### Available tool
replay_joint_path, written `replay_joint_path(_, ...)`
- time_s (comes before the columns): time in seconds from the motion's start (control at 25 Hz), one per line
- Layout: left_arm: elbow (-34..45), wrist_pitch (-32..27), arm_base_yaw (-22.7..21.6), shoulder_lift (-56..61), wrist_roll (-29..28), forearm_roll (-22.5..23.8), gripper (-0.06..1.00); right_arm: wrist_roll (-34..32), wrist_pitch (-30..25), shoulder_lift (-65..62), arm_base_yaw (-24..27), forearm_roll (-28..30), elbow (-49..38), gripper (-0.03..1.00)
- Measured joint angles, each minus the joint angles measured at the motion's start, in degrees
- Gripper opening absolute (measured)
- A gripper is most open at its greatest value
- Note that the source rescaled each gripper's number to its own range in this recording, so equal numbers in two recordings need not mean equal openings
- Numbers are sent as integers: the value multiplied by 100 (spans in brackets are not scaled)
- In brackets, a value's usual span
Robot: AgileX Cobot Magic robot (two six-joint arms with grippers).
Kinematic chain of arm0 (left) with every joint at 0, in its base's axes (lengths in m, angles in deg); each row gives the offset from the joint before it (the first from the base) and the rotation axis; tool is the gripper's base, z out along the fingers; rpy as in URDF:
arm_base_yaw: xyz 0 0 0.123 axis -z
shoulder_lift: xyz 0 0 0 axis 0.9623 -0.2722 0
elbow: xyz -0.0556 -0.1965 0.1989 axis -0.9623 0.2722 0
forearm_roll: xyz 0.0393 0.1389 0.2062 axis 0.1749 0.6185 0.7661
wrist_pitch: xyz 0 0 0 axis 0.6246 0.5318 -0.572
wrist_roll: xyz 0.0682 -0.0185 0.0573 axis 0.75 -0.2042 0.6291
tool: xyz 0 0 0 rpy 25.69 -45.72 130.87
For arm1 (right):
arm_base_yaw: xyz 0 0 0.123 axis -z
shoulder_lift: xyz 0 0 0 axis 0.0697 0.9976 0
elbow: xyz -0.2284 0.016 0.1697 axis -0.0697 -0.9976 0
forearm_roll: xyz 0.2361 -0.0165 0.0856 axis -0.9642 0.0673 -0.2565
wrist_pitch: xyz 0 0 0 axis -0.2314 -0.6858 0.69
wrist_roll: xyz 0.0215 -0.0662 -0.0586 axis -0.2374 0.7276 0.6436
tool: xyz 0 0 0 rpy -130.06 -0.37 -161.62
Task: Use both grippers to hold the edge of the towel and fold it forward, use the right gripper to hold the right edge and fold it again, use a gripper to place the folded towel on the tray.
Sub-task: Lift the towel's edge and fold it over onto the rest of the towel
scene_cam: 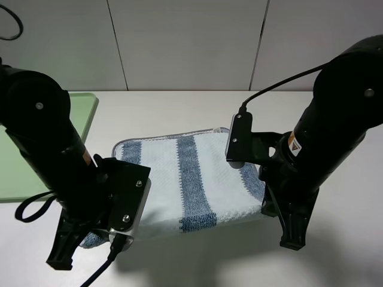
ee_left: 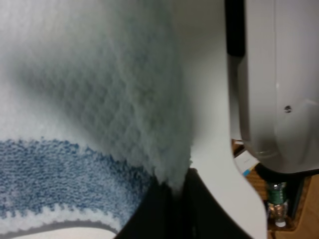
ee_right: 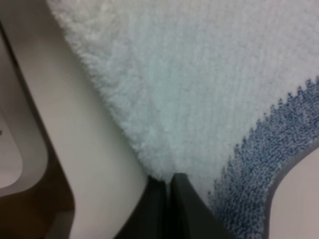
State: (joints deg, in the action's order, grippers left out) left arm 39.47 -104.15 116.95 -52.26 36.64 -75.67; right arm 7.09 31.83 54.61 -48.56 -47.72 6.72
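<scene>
The towel (scene_cam: 191, 179) lies on the table (scene_cam: 179, 107), right of the tray (scene_cam: 84, 107) in the high view, with its near edge lifted. Your left gripper (ee_left: 174, 194) pinches its near left corner between closed fingers. Your right gripper (ee_right: 168, 184) pinches the near right corner likewise.
</scene>
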Motion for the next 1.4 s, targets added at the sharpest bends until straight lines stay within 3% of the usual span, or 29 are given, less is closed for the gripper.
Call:
replay_joint_path(0.48,-23,-152,6,621,-153,-11,0,-121,-361,-393,-28,75,13,0)
replay_joint_path(0.88,-29,278,11,674,-756,891,0,-228,-267,-404,-47,703,741,0)
replay_joint_path(1.4,-29,905,-140,674,-1248,1512,0,-233,312,-399,-47,1420,844,0)
